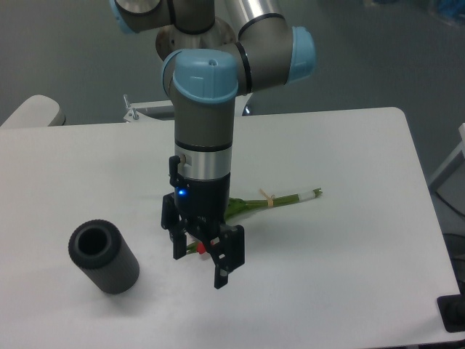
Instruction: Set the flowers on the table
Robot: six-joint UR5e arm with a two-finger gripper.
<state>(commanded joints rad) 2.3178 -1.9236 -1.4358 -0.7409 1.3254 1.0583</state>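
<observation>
Now the gripper (197,254) hangs at frame centre with its jaws spread wide and nothing between them. Behind it the flowers (280,198) lie flat on the table (349,247), stems running out to the right, red heads mostly hidden. Looks placed; retreat upward seems clear.

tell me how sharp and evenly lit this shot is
Fixed camera: soft, slightly noisy throughout; even dim light, faint shadows under the vase and gripper; no glare on the table; flowers mostly hidden behind the gripper.
</observation>
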